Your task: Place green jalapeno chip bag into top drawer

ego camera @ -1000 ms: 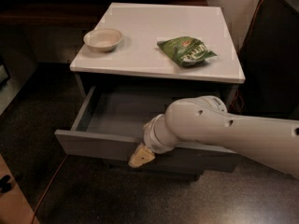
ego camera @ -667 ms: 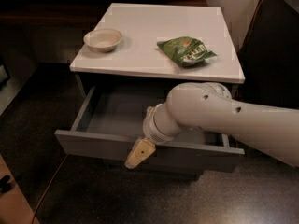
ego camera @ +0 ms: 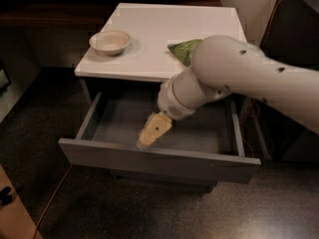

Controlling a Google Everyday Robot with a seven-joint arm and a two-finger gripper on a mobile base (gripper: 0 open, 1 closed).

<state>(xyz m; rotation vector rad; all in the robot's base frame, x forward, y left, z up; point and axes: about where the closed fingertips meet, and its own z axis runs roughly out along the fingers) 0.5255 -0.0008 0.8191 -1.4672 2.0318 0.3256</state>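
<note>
One gripper (ego camera: pixel 153 131), tan and wedge-shaped, hangs at the end of the robot's thick white arm (ego camera: pixel 249 78). It points down and to the left, over the inside of the top drawer (ego camera: pixel 159 161), just behind the drawer's front plank and a little left of its middle. Whether it is clenched or released I cannot tell. Nothing green shows at its tip. The arm comes in from the right edge of the view and crosses above the drawer's right half, and its rounded wrist sits just under the front edge of the cabinet top (ego camera: pixel 164 24).

The top drawer is pulled well out. Its grey floor is in plain sight between the two side walls, and its flat front plank is the part nearest the camera.

The green jalapeno chip bag (ego camera: pixel 185 50) lies on the white cabinet top, in the right half and toward the front edge. The arm covers its right part, so only the left end of the crinkled green bag shows. It is not in the drawer and is well apart from the gripper.

A beige round bowl (ego camera: pixel 110 42) stands upright near the left edge of the same top, toward the front-left corner and well apart from the bag.

A thin orange cable (ego camera: pixel 50 203) runs across the dark floor (ego camera: pixel 149 213) at the lower left.
</note>
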